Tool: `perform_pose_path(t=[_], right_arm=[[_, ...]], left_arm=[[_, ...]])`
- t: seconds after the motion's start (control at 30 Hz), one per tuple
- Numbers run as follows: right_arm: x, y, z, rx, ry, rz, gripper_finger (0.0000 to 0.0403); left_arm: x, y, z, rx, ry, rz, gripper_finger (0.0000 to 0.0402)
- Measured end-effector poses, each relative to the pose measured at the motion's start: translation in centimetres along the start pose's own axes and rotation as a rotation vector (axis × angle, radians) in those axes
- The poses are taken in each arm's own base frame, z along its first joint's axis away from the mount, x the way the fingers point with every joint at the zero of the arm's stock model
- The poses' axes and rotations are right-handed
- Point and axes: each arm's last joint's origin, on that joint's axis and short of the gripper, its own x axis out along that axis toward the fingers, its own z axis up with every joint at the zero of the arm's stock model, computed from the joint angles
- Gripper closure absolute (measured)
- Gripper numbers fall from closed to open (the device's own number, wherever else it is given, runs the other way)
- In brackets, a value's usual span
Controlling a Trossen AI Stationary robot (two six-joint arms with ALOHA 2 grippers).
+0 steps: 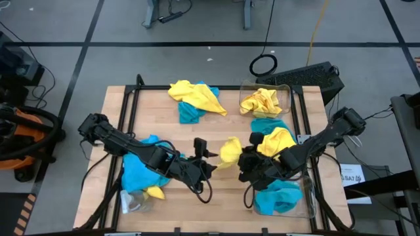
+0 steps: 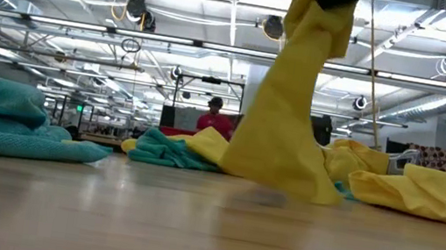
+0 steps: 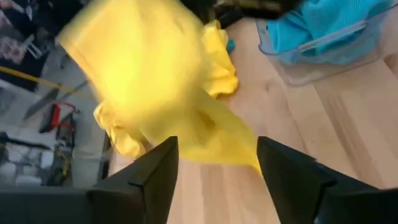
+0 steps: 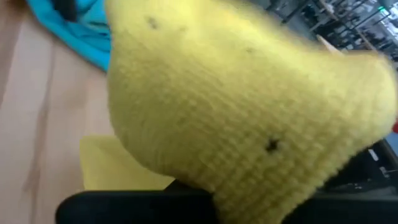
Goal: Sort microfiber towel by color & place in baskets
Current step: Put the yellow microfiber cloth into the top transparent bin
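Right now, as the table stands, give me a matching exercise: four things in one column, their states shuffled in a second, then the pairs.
Things:
1. left gripper
2. right gripper
3. far basket
4. near basket

States:
A. holds turquoise towels
B. fingers apart
C. holds yellow towels
D. shut on a hanging yellow towel

Pairs: 1-B; 2-D; 3-C; 4-A
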Motion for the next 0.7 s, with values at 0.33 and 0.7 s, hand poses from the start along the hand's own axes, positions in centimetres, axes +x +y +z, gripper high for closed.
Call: perform_pose_path(t=[0.33, 0.7], right_arm=[[-2.5, -3.8, -0.1, 0.035, -0.033, -0.069, 0.0402], [-5.1, -8.6, -0.6, 0.067, -0.083, -0.187, 0.0403]], left_arm=[[-0.6, -0.5, -1.6, -0.077, 0.150, -0.030, 0.0166], [-1.3, -1.5, -1.6, -0.062, 0.155, -0.048, 0.0166]])
